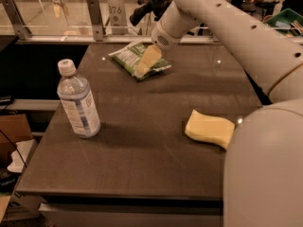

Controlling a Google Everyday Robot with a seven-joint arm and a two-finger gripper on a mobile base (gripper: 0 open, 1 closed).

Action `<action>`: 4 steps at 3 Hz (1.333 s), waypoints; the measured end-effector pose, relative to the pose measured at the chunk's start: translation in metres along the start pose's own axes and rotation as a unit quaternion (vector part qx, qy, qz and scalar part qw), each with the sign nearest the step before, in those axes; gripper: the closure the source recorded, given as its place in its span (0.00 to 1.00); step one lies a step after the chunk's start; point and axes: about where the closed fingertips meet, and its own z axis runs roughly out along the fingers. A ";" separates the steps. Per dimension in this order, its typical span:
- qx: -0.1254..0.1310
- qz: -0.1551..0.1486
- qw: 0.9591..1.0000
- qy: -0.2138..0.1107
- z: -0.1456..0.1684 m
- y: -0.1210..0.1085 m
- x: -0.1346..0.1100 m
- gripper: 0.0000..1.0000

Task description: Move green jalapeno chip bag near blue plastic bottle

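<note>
The green jalapeno chip bag (130,56) lies flat near the table's far edge, its white printed panel facing up. My gripper (144,66) reaches down from the upper right and its pale fingers rest over the middle of the bag. The blue plastic bottle (78,100) stands upright at the table's left side, well in front of and left of the bag.
A pale yellow sponge block (209,128) lies at the right of the dark table (142,160). My white arm fills the right side of the view. A glass railing and chairs stand behind the table's far edge.
</note>
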 end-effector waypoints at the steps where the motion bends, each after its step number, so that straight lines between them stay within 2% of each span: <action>1: -0.009 -0.005 1.000 0.005 0.013 0.006 -0.007 0.00; 3: -0.017 -0.010 0.999 0.030 0.036 0.010 0.002 0.00; 4: -0.013 -0.011 0.999 0.042 0.040 0.006 0.011 0.16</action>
